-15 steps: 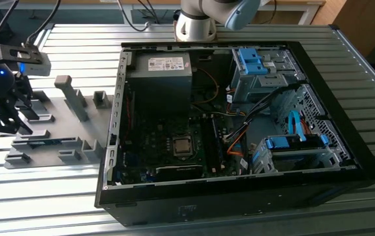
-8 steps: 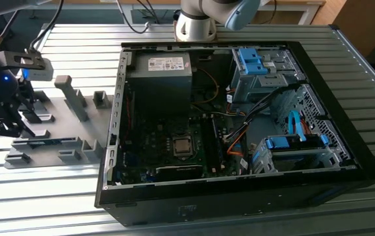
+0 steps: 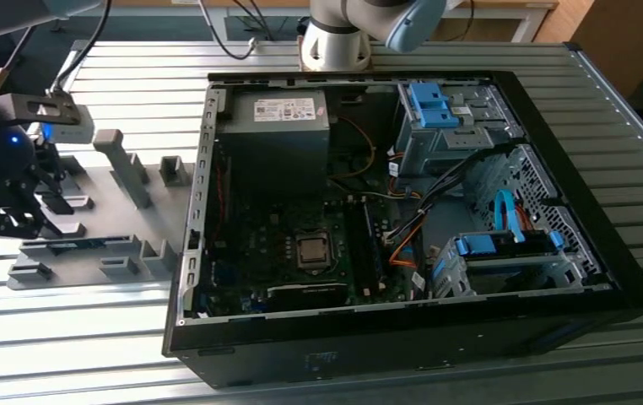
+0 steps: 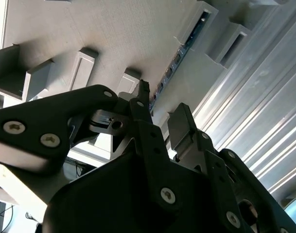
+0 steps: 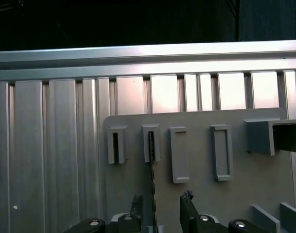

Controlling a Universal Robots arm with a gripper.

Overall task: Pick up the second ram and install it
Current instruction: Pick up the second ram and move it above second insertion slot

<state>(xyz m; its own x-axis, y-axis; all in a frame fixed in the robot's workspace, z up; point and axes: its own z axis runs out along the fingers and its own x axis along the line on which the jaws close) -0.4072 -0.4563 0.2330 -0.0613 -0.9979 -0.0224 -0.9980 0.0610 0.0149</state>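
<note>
The second ram is a thin dark strip standing on edge in a slot of the grey holder plate. In the second wrist view the ram runs away from the fingers along the plate. My gripper is open just above the plate, with one finger on each side of the strip and a gap at both. The ram lies nearer one fingertip than the other. In the exterior view the gripper hangs over the holder plate at the exterior view's left, beside the open computer case.
Several raised grey holder blocks stand on the plate around the gripper. The plate lies on a ribbed aluminium table. Inside the case are the motherboard with its processor socket, memory slots, cables and blue drive brackets. The arm's base stands behind the case.
</note>
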